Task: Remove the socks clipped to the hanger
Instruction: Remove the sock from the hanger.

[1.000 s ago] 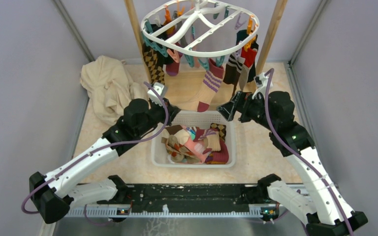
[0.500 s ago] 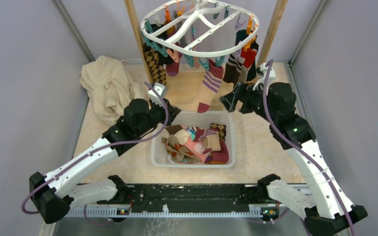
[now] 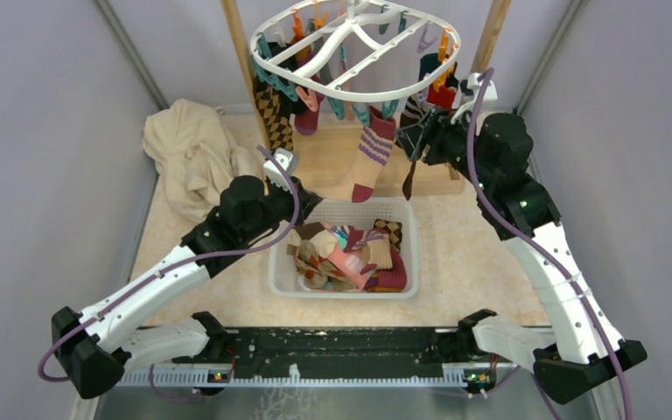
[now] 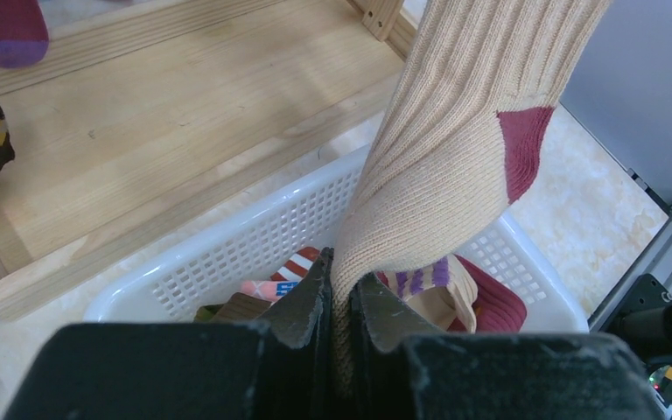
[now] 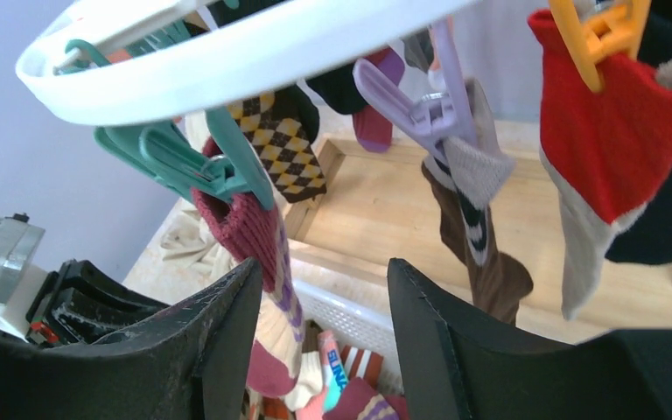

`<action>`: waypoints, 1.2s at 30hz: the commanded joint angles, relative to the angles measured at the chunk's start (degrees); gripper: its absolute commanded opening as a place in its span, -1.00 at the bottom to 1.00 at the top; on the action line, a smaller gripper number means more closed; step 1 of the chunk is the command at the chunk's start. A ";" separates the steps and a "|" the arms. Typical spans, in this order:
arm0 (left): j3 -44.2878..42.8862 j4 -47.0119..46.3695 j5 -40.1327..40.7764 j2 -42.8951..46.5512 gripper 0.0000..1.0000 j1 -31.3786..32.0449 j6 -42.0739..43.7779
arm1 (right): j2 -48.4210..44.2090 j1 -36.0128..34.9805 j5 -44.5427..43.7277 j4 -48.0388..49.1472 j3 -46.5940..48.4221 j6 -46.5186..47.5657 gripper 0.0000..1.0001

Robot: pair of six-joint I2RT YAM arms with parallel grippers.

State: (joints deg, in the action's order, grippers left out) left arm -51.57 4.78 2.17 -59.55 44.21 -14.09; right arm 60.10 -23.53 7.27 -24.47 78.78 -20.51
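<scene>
Back of the table, wooden frame (image 3: pixel 239 52): two upright posts on a plank base
Hanger (image 3: pixel 332 94): white oval ring with spokes, hung between the posts above the base
Cloth (image 3: pixel 188 153): cream, crumpled on the table left of the frame
Basket (image 3: pixel 277 262): white mesh, between the two arms, with loose socks (image 3: pixel 350 254) piled inside
Striped sock (image 3: pixel 374 150): beige with purple bands and a maroon cuff, hanging from a teal clip (image 5: pixel 184 157) down to the basket's far rim
Other hung socks: argyle sock (image 5: pixel 289 144) at the left, brown sock (image 5: pixel 481 254) on a lilac clip (image 5: pixel 420 101), red sock (image 5: pixel 612 149) on an orange clip (image 5: pixel 608 31)
Left gripper (image 4: pixel 339 284): pinched tight on the striped sock's foot, over the basket
Right gripper (image 5: pixel 325 289): raised under the ring's right side, fingers apart, gripping nothing, maroon cuff just beside one finger
</scene>
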 commanded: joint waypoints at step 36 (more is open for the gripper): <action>-0.38 -1.11 -3.54 -0.47 -0.73 -0.44 -1.35 | 4.49 -0.64 6.97 21.04 2.78 6.34 0.36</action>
State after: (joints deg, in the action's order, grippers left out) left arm -51.57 4.75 0.75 -59.79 44.18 -15.00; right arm 64.53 -23.53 13.39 -7.73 79.72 -15.46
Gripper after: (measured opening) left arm 0.136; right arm 0.680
